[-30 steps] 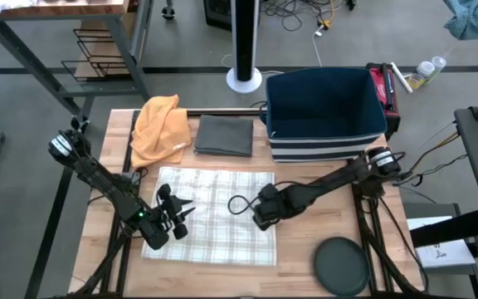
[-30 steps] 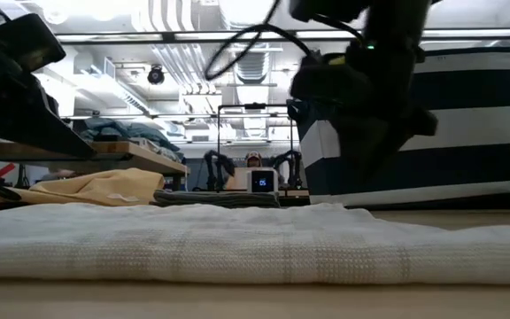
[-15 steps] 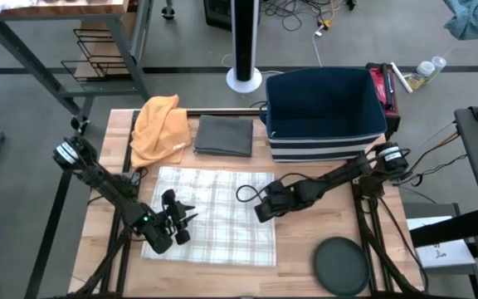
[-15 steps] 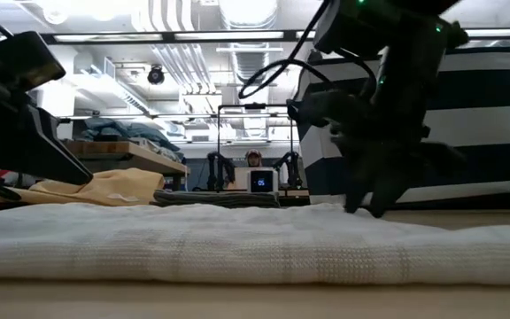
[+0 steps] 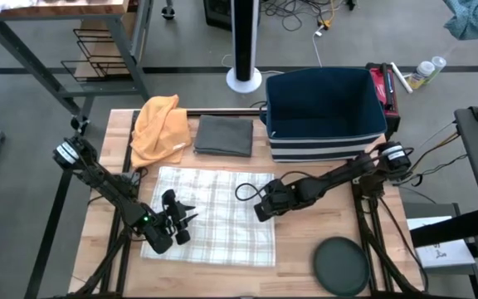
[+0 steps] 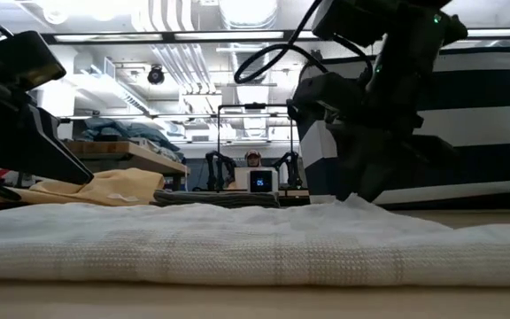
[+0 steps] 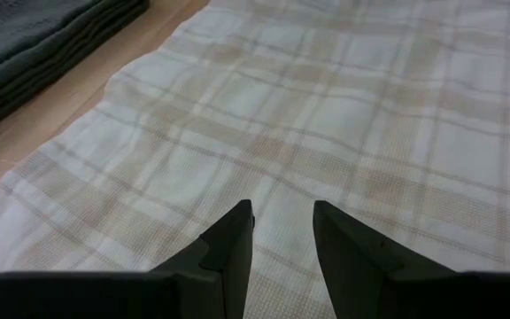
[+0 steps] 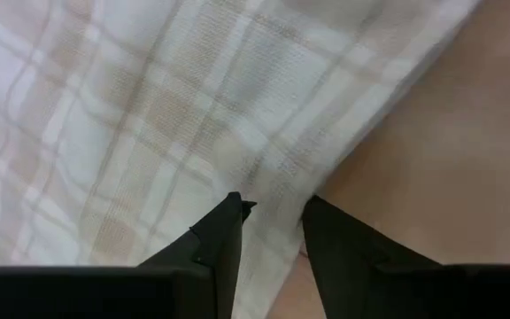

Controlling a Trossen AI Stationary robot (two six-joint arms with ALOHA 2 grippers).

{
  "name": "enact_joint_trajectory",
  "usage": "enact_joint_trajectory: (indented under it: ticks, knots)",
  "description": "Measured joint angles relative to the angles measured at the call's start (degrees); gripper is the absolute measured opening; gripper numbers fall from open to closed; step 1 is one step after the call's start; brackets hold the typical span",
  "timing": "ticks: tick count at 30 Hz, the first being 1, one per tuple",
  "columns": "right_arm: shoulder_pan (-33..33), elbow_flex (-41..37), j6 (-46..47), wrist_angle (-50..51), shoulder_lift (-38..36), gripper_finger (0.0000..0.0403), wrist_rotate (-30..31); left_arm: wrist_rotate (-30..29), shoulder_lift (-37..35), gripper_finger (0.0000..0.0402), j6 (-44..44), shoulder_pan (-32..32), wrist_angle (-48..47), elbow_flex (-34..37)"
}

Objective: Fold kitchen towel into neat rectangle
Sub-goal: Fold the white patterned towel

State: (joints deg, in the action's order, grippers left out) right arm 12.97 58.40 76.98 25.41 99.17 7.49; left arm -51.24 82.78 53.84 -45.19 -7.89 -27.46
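Observation:
The kitchen towel [image 5: 214,212], white with a beige plaid, lies spread flat on the wooden table. My left gripper [image 5: 182,223] stands open low over the towel's left part; the left wrist view shows flat cloth [image 7: 326,106] between its fingers [image 7: 233,239]. Whether its tips touch the cloth, I cannot tell. My right gripper [image 5: 258,213] is at the towel's right edge, about midway along it, and is part open at the cloth there. My right gripper straddles the towel's right edge [image 8: 277,182] with its two fingers apart, coming steeply from above. A crease runs up into the gap between the fingertips [image 8: 230,213]. In the low view the cloth rises in a small peak [image 6: 354,198] at the fingers. The rest of the towel lies flat.
At the table's far side lie a crumpled orange cloth [image 5: 160,124] and a folded grey cloth [image 5: 224,135]. A navy striped bin [image 5: 322,112] stands at the far right. A dark round disc [image 5: 343,266] lies near right. Bare wood [image 5: 314,237] shows right of the towel.
My right gripper has rolled its wrist, tipped more steeply down and shifted a little toward the table's far edge, settling on the towel's right edge. The cloth there has bunched into a small peak; the rest of the towel has stayed flat.

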Motion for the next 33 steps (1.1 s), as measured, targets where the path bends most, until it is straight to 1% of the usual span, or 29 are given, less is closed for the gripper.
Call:
enact_joint_trajectory:
  ticks: [9,16,23,25,33]
  knots:
    - [0.0,1.3,-0.9,1.2,-0.1,0.0126,0.0,0.0,0.0,0.0114,-0.2,0.0,0.3,0.0]
    - [0.1,-1.1,0.9,-0.3,0.0,0.0112,-0.5,0.0,0.0,0.0114,-0.2,0.0,0.4,0.0]
    - [0.1,-1.1,-0.4,-1.0,0.0,0.008,-0.6,0.0,0.0,0.0114,-0.2,0.0,0.5,0.0]
    - [0.1,-1.1,-1.1,-0.9,0.0,0.0066,-1.5,-0.1,0.0,0.0114,-0.2,0.0,0.5,0.0]
    - [0.1,-1.2,-3.6,-0.8,0.0,0.0006,-1.5,-0.7,0.0,0.0114,-0.5,0.0,0.7,0.0]
